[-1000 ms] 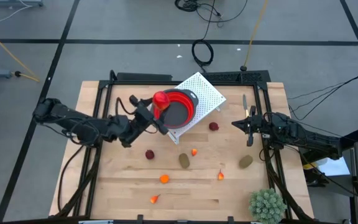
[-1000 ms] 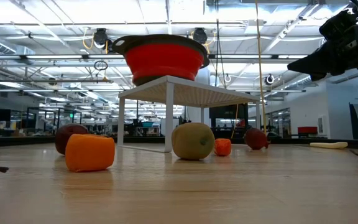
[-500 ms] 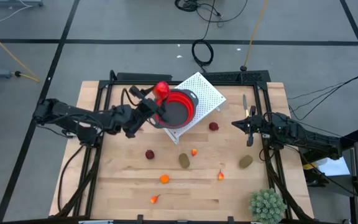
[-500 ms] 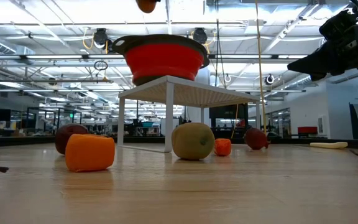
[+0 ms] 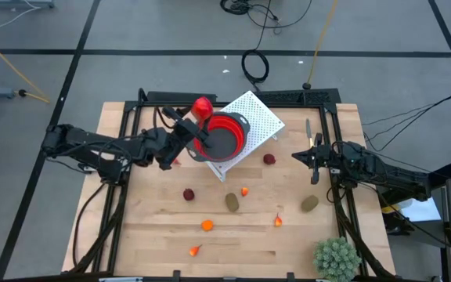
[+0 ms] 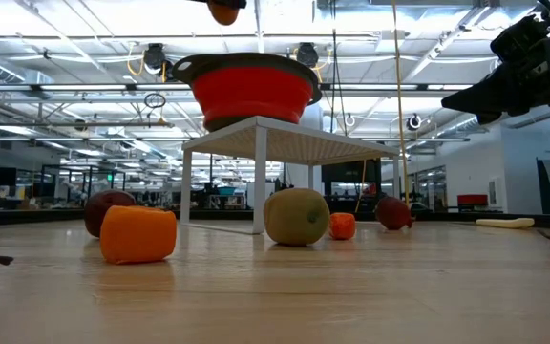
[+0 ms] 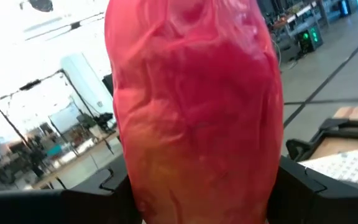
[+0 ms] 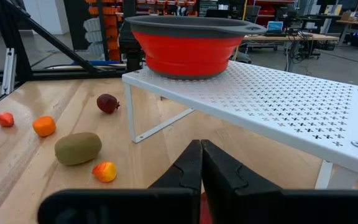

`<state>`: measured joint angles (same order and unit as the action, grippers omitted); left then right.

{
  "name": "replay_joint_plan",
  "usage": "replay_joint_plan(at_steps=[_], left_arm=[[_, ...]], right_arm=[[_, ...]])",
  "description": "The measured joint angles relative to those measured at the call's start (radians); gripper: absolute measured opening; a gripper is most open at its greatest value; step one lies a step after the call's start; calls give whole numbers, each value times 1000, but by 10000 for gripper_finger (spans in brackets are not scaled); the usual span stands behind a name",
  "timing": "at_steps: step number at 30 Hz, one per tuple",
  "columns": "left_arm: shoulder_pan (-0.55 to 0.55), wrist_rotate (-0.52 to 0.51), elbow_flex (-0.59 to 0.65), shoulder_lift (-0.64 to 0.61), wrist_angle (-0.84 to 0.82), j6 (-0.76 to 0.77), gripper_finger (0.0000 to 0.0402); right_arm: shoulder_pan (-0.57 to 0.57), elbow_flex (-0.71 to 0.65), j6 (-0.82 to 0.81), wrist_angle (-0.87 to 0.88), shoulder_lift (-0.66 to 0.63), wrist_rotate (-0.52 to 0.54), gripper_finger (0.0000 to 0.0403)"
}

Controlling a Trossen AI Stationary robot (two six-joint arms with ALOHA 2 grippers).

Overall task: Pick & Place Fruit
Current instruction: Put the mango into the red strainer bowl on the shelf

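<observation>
1. Leftmost, the left arm (image 5: 92, 149) reaches from the table's left edge toward the back centre, and the left gripper (image 5: 196, 119) is raised above the table, clamped around a red fruit (image 5: 203, 107) that fades to orange at one end.
2. Held there, that red fruit sits at the left rim of the red bowl (image 5: 225, 135), above it; from the left wrist it fills the middle of the picture (image 7: 194, 112), and from table height only its underside shows at the top edge (image 6: 223, 10).
3. Next, the red bowl, grey-rimmed, stands on a white perforated shelf (image 5: 258, 116) at the back centre of the table (image 5: 155, 235).
4. On the wood in front of the shelf lie the other fruit: a dark red ball (image 5: 189, 194), an orange bit (image 5: 207, 225), a small orange-red bit (image 5: 195, 251) nearest the front edge, a brown-green oval (image 5: 232, 203) and another orange bit (image 5: 244, 191) just beside it.
5. Further right lie a second dark red ball (image 5: 268, 159) close to the shelf's front corner, an orange-red bit (image 5: 278, 221) and a second brown-green oval (image 5: 310, 204).
6. Rightmost, the right gripper (image 5: 313, 157) waits over the table's right side with its fingers (image 8: 194, 165) pressed together on nothing, well apart from the bowl.
7. At the front right corner stands a spiky green plant (image 5: 336, 258).
</observation>
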<state>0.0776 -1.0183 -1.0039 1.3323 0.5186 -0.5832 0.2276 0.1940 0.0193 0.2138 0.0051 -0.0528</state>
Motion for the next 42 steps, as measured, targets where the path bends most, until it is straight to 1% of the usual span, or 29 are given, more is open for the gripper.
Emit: replay_joint_plan(at_steps=[3, 6, 9, 13, 16, 21, 23, 29, 31, 33, 36, 37, 39, 42], left_arm=[[-1, 17, 0, 0, -18, 71, 246], [0, 93, -6, 0, -97, 175, 246], [-9, 153, -62, 1, -273, 301, 246], [-39, 206, -177, 14, -548, 461, 246], [-64, 231, -257, 25, -666, 530, 246], [-107, 277, -359, 37, -762, 593, 246], [-126, 310, -400, 45, -794, 625, 246], [-168, 400, -514, 66, -935, 774, 246], [-177, 429, -540, 74, -1004, 831, 246], [-181, 466, -566, 89, -1034, 891, 246], [-189, 526, -592, 110, -1120, 964, 246], [-189, 548, -603, 118, -1126, 980, 246], [-189, 586, -609, 136, -1188, 1013, 246], [-189, 643, -615, 161, -1198, 1027, 246]], right_arm=[[0, 0, 0, 0, 0, 0, 0], [0, 0, 0, 0, 0, 0, 0], [0, 0, 0, 0, 0, 0, 0], [0, 0, 0, 0, 0, 0, 0], [0, 0, 0, -1, 0, 0, 0], [0, 0, 0, -4, 0, 0, 0], [0, 0, 0, -4, 0, 0, 0], [0, 0, 0, -7, 0, 0, 0], [0, 0, 0, -7, 0, 0, 0], [0, 0, 0, -6, 0, 0, 0], [0, 0, 0, -7, 0, 0, 0], [0, 0, 0, -7, 0, 0, 0], [0, 0, 0, -7, 0, 1, 0], [0, 0, -1, -5, 0, 0, 0]])
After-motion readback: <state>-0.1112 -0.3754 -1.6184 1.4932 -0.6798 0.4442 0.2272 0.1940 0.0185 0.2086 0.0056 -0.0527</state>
